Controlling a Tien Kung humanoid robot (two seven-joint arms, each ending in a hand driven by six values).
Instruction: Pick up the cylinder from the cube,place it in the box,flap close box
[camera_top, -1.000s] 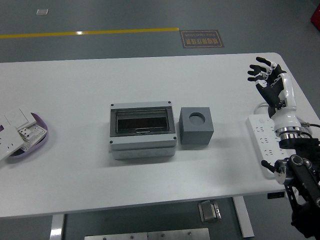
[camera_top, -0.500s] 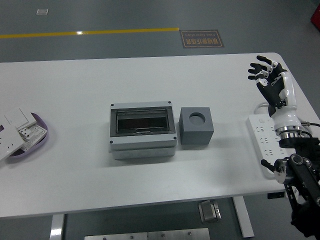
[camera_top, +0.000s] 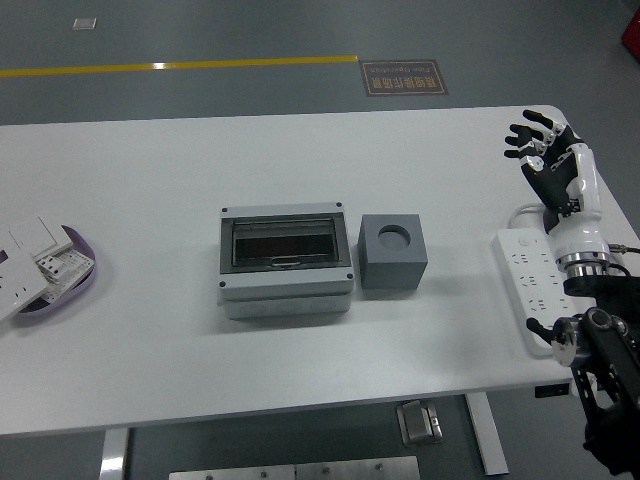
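A grey cube (camera_top: 393, 252) stands mid-table with a round hole in its top face; no cylinder shows in it or elsewhere. To its left sits the grey box (camera_top: 286, 263), its dark see-through flap lying down over the opening. My right hand (camera_top: 541, 152) is raised at the table's far right edge, fingers spread and holding nothing, well away from the cube. The left arm is out of view.
A white power strip (camera_top: 534, 285) lies on the table under my right forearm. At the left edge a purple dish (camera_top: 62, 281) holds white wall switches. The white table (camera_top: 180, 180) has rounded far corners.
My right hand has drifted slightly to the right and a little up, its fingers still spread. Cube and box have not moved.
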